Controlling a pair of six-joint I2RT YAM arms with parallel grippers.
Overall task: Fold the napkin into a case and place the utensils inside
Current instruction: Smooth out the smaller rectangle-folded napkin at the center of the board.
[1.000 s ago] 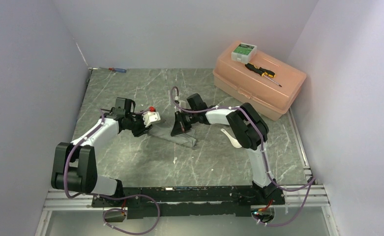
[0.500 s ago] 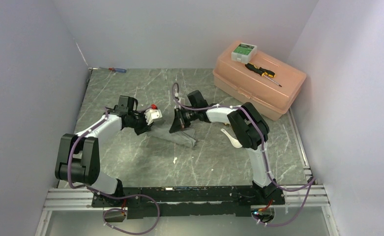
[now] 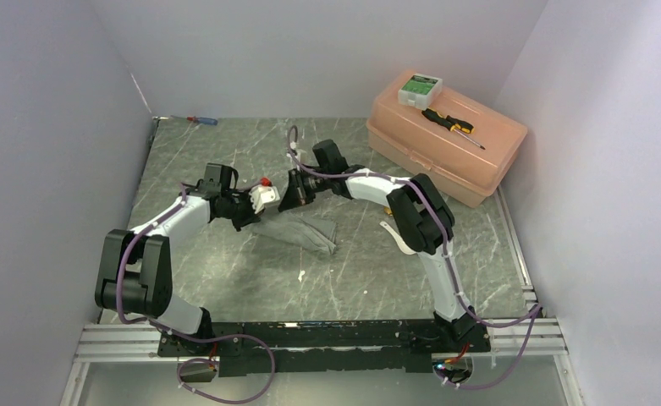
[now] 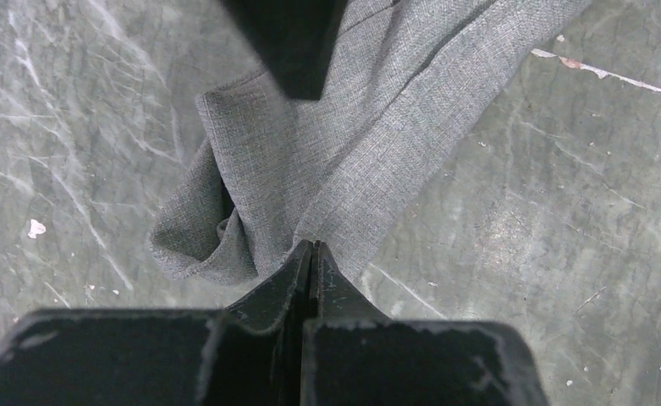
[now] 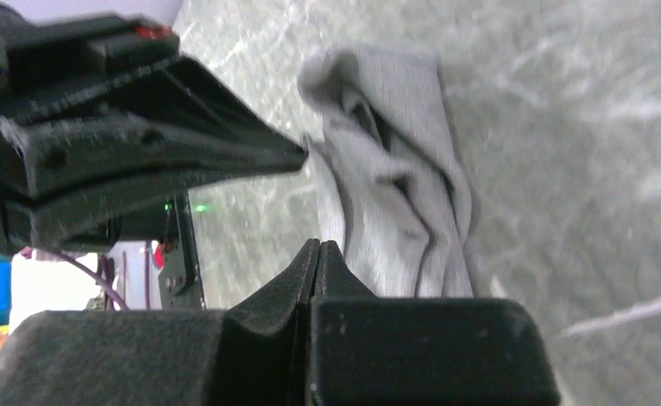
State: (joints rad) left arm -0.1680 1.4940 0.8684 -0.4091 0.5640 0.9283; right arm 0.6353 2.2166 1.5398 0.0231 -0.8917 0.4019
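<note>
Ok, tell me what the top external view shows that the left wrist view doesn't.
Only top external: the pink toolbox with the black-and-yellow screwdriver on its lid, the red-and-blue screwdriver at the far left corner, and the white spoon lying to the right of the napkin.
Only left wrist: the left gripper with its tips shut on the napkin's edge, plus the cloth's weave and bunched folds.
Both: the grey napkin on the marbled table, with the left gripper at it.
</note>
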